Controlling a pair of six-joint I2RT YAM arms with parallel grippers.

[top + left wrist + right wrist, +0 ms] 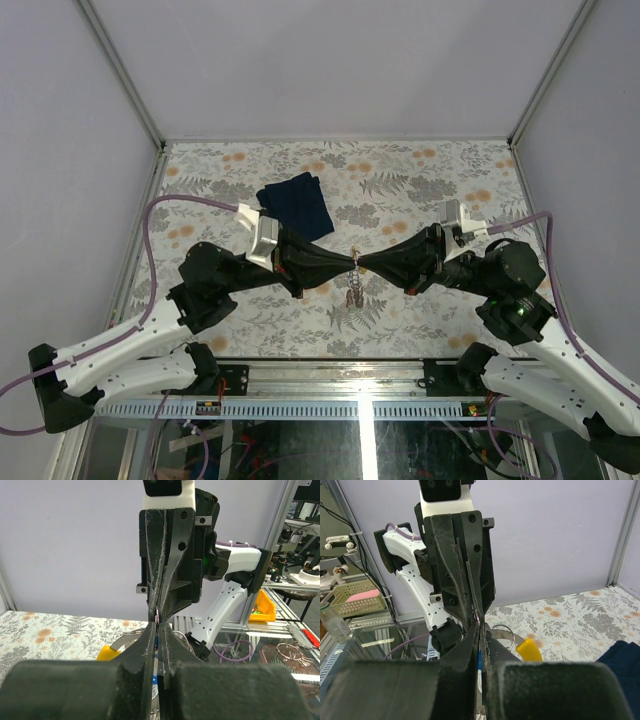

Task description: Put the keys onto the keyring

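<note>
Around the work we saw a table (420,170) covered in a grey-and-orange leaf print, pale enclosure walls with aluminium posts in the corners, and a dark navy cloth (295,205) lying folded in the upper middle of the top view, just above the left arm's wrist. It touched neither gripper. Purple cables (150,240) looped off both arms. Nothing lay between the two grippers and the camera above, but in each wrist view the arm's own dark fingers filled the bottom of the frame and the other arm's gripper blocked the centre, hiding most of what hung behind.

The left gripper (346,262) and the right gripper (367,262) met tip to tip at the centre of the top view. Both sets of fingers were pressed together, pinching a small pale bit of metal where the tips met. Whether that was ring wire or a key we could not tell.

The keyring (353,292) dangled just below that meeting point, above the table — a thin, silvery loop of wire, seen as curved bright arcs beside the fingers in the wrist views. A yellow-tagged key (529,650) hung with it, its plastic smooth and rounded, and a sliver of blue showed through the slit between the fingers.

The fingers themselves were matt black, rough-grained and wedge-shaped, tapering to narrow tips.
</note>
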